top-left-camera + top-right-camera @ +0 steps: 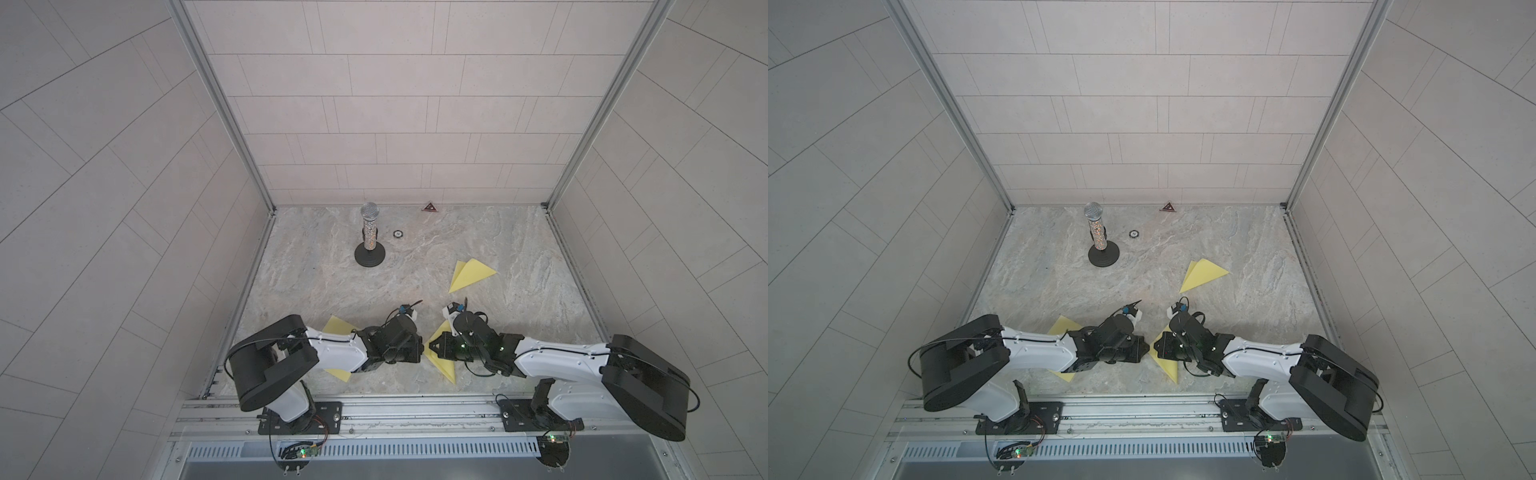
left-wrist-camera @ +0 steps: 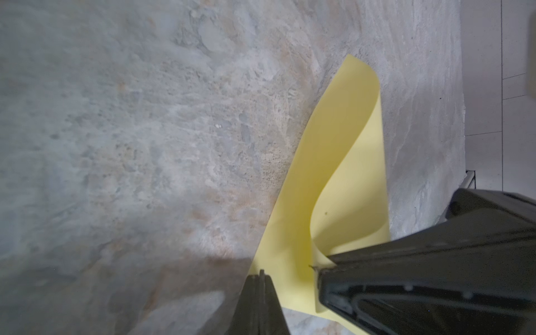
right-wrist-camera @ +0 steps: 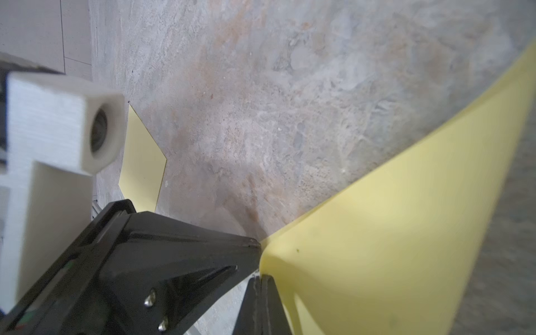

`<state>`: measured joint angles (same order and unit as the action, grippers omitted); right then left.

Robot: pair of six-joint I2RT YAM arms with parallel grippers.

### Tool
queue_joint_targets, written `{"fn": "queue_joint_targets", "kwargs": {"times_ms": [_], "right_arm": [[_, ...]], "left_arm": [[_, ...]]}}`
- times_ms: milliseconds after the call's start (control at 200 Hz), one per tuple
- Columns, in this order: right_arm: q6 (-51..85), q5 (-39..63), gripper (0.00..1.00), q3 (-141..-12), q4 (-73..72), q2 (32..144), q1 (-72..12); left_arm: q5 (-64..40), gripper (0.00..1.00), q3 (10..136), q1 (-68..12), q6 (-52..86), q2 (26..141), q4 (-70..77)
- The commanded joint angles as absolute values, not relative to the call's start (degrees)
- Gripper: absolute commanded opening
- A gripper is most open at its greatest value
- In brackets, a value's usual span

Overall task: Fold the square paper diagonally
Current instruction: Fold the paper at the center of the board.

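Left gripper point(image 2: 262, 274): jaws closed, touching the square paper point(image 1: 444, 366); I cannot tell whether they hold it. Right gripper point(image 3: 261, 279): jaws pinch its raised corner. Sheet curls up between both arms, near the marbled bench's point(image 1: 374, 291) front edge. Pale beige tiled walls point(image 1: 374, 104) surround.

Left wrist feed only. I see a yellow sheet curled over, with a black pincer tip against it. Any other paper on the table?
Observer: Yes, a folded yellow triangle lies farther out, on the right arm's side.
Operator: That all?
Observer: No, another yellow sheet lies partly under the left arm.
Operator: Anything else out there?
Observer: A microphone stands upright near the back wall.
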<state>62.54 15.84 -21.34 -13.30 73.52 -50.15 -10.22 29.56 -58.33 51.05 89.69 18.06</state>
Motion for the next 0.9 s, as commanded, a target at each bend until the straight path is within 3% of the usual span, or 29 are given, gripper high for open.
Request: {"fn": "queue_joint_targets", "kwargs": {"times_ms": [0, 896], "right_arm": [[62.1, 15.3, 0.0, -21.0, -16.4, 74.8, -50.4], [61.3, 15.7, 0.0, -21.5, -20.6, 82.1, -50.4]], "left_arm": [[-7.9, 0.0, 27.2, -58.4, 51.2, 92.0, 12.0], [-7.9, 0.0, 27.3, -58.5, 51.2, 92.8, 12.1]]}}
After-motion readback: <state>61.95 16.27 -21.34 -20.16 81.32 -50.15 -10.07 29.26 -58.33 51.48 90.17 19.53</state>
